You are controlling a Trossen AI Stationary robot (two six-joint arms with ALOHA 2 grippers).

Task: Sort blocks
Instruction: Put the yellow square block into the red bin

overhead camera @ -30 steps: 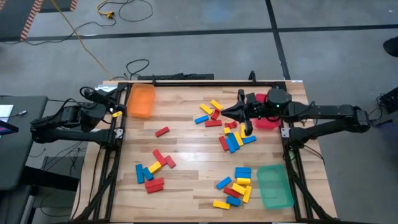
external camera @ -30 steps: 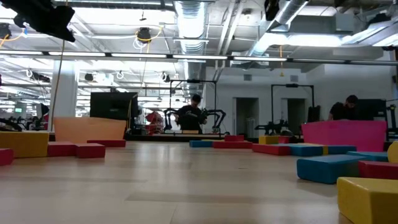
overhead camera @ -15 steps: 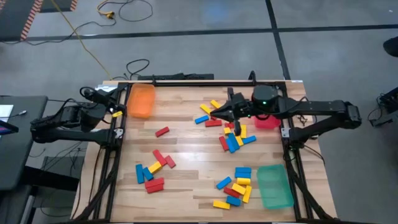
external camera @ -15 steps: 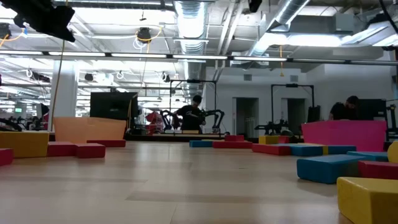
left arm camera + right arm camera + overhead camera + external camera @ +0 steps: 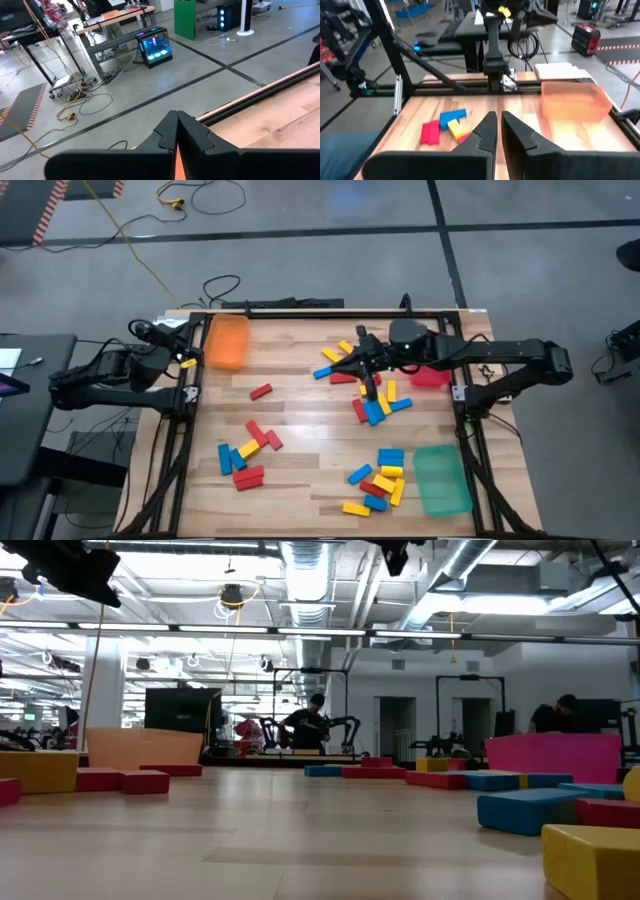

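Red, yellow and blue blocks lie flat on the wooden table in several loose groups: one at the far middle (image 5: 340, 365), one just nearer (image 5: 375, 405), one at the near left (image 5: 248, 452) and one at the near right (image 5: 380, 478). A single red block (image 5: 261, 391) lies apart. My right gripper (image 5: 345, 362) hangs slightly open above the far middle group with nothing between its fingers (image 5: 497, 116); it shows high up in the low view (image 5: 395, 552). My left gripper (image 5: 176, 114) waits shut at the table's left edge (image 5: 178, 352).
An orange tray (image 5: 226, 341) stands at the far left corner, a red tray (image 5: 432, 376) at the right edge partly under my right arm, and a green tray (image 5: 441, 478) at the near right. A black frame borders the table. Bare wood lies at the middle.
My right gripper has travelled toward the table's left edge, from beside the red tray out over the far middle group of blocks, staying slightly open and above the table. No block has moved.
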